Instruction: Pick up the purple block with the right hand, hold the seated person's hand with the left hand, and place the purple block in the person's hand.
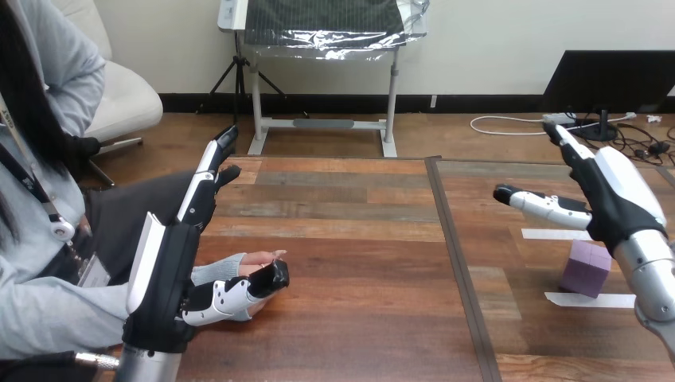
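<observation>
left hand (169,270): wearing black, with a long white shell | right hand (617,195): wearing black, with a round white shell | left forearm (147,368), right forearm (654,280): shining silver

Purple block (585,269) sits on the tabletop (358,263) between two white tape strips (593,300). Right hand (617,199) hangs above the block, fingers straight, apart from it. Far left of the block, left hand (171,263) has straight fingers, its thumb in the air above the person's hand (255,261).

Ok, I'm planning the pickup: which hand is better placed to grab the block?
Right. The right hand hangs open just over the block; the left hand is far off at the view's left, beside the person's hand.
</observation>
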{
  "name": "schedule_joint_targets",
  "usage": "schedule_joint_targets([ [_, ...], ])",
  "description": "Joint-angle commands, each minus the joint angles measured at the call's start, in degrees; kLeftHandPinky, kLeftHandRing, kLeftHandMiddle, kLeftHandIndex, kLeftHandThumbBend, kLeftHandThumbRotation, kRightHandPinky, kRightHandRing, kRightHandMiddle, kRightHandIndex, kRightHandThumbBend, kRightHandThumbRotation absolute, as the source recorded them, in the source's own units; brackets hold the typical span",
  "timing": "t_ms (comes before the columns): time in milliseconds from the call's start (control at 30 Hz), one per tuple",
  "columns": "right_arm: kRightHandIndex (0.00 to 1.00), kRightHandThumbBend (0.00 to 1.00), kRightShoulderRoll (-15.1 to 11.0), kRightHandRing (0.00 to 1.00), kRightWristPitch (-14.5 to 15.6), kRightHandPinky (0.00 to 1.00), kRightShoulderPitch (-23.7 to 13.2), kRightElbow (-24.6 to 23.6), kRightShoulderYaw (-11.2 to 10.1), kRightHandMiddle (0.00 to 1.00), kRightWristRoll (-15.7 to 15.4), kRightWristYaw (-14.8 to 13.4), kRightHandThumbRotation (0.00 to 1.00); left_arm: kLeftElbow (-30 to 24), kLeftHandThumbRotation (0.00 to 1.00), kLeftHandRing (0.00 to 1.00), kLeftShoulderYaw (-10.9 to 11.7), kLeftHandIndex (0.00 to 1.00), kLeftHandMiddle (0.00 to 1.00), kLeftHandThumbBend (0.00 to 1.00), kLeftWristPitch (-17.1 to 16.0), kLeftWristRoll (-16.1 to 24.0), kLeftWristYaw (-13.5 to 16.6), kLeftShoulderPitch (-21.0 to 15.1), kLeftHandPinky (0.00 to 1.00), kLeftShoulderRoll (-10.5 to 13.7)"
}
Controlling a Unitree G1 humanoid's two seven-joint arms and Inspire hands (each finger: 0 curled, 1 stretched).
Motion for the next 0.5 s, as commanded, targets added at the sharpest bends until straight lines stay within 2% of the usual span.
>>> schedule_joint_targets([
  [0, 0.98, 1.00, -1.9, 0.97, 0.7, 0.85, -6.4, 0.2, 0.1, 0.96, 0.1, -1.2, 0.76, -1.1, 0.72, 0.96, 0.9, 0.96, 0.99, 1.00, -1.3, -0.9, -0.2, -1.6, 0.89, 0.6],
  [467, 0.95, 1.00, -3.0, 0.92, 3.6, 0.79, -5.9, 1.2, 0.3, 0.94, 0.0, -0.6, 0.69, -1.1, 0.71, 0.97, 1.1, 0.96, 0.99, 1.00, -1.5, -1.0, -0.5, -1.4, 0.89, 0.8],
])
